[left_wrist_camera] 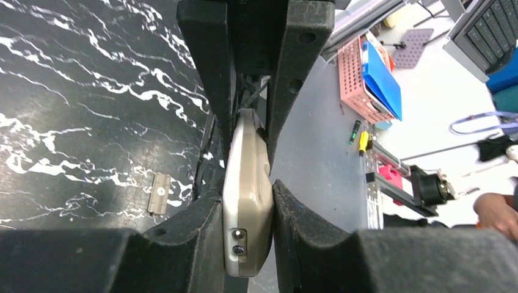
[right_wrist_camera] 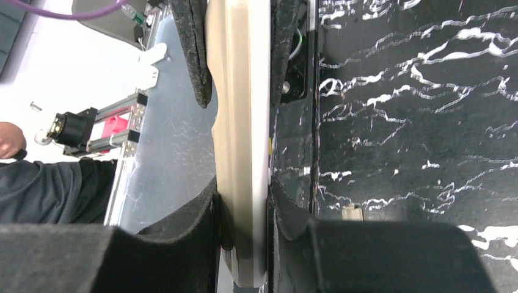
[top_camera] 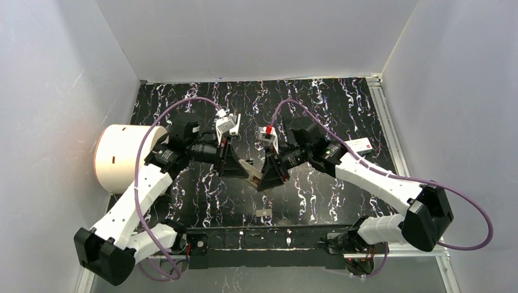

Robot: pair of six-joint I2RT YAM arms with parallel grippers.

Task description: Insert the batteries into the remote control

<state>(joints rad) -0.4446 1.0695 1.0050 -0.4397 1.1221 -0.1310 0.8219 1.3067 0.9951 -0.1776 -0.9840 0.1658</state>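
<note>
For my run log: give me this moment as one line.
left gripper: shut on remote; right gripper: shut on remote; remote: held above table; batteries: not seen; grey plate: on table

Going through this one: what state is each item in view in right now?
left gripper: shut on the remote control.
right gripper: shut on the remote control.
remote control: held edge-on by both grippers.
small plate: lying flat on the table, untouched.
white drum: lying on its side at the table's left edge.
batteries: none visible.
</note>
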